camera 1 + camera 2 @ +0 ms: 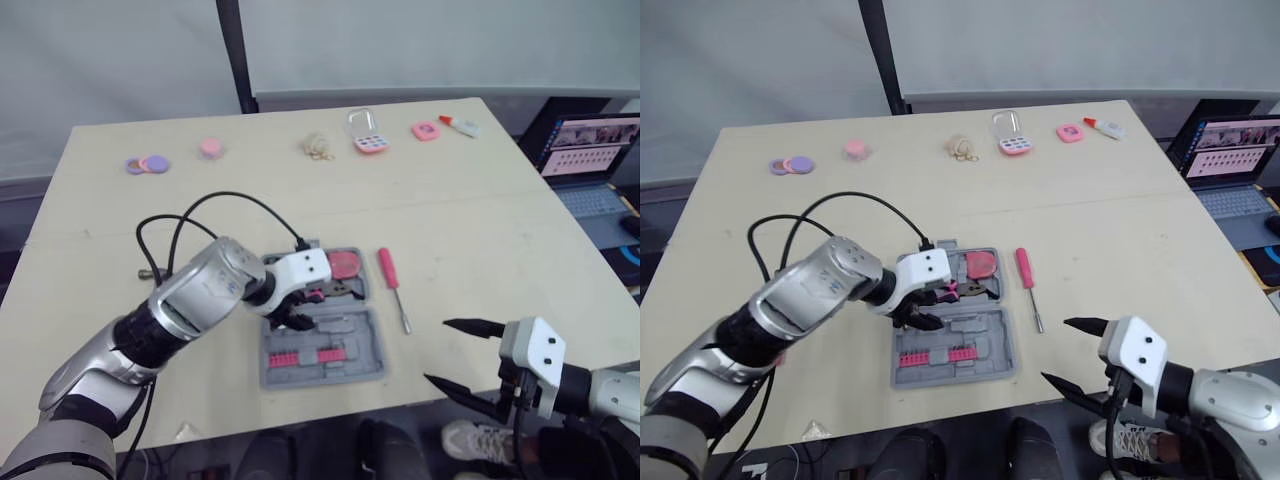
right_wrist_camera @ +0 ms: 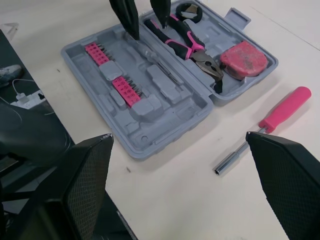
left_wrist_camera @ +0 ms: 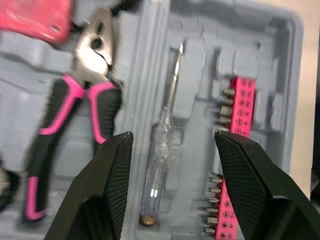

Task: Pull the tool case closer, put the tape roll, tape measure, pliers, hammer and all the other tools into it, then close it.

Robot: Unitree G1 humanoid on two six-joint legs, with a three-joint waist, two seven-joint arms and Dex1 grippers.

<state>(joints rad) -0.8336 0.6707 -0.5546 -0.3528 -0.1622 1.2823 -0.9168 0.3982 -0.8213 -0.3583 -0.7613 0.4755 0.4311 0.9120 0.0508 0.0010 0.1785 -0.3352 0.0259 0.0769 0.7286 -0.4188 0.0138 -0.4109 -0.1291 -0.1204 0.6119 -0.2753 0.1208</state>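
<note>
hovering over tool case (image 1: 366,352), left end effector (image 3: 172,136) spread, pink screwdriver (image 1: 388,268) beside, right end effector (image 1: 438,350) spread

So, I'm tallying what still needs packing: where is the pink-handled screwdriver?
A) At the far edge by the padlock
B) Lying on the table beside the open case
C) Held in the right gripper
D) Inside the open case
B. The pink-handled screwdriver lies flat on the table, just to the right of the open tool case and outside it. The right gripper is open and holds nothing.
</note>
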